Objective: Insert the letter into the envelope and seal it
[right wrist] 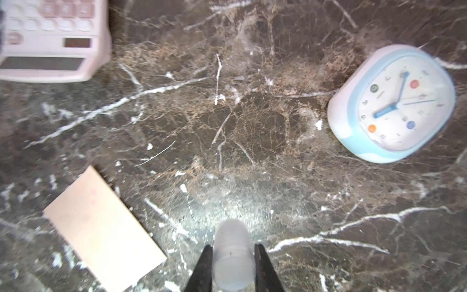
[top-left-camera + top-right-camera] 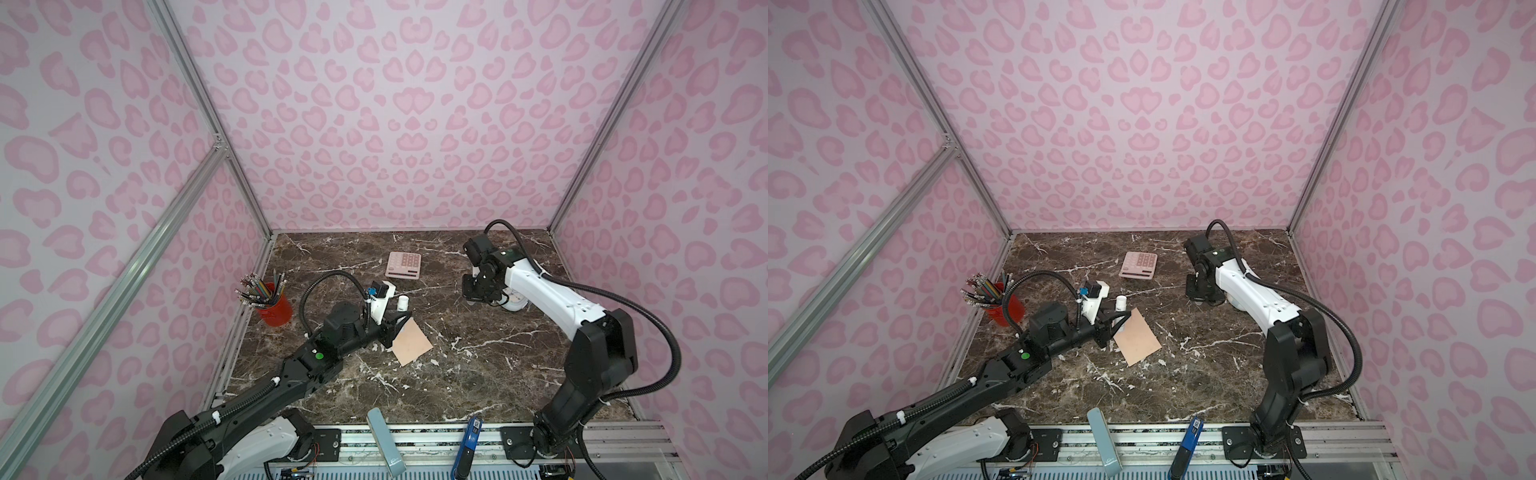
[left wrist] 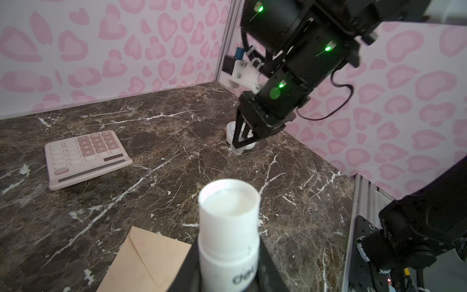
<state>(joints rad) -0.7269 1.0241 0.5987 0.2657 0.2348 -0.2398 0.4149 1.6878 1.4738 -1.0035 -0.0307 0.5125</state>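
Inspection of the counter (image 2: 478, 361), brown marble pattern.

The envelope (image 2: 413, 343), peach-tan, lies flat on the counter left of centre, turned at an angle to the counter edges. In the left wrist view its pointed flap lies folded down against the body (image 3: 144, 260). Whether it is stuck down cannot be told.

The left hand (image 2: 399, 320) sits at the envelope's far-left edge and hides that edge in both top views (image 2: 1117, 318). It is clamped on a white glue stick (image 3: 228, 227), uncapped, held roughly upright with the open end upward and away from the envelope. Whether the hand touches the envelope cannot be told.

The right hand (image 3: 241, 144) is well apart from the envelope, towards the right and farther back. Its fingers are closed against both sides of a frosted translucent cap (image 1: 233, 255), which points down at the counter. In the right wrist view the envelope (image 1: 101, 227) lies off to one side of this hand, with bare counter between them.

Other items:
- A white and pale blue clock (image 1: 391, 103) lies face up just beside the right hand.
- A pink calculator (image 2: 403, 264) lies near the back, apart from the envelope.
- A red pencil cup (image 2: 276, 309) stands at the left edge.
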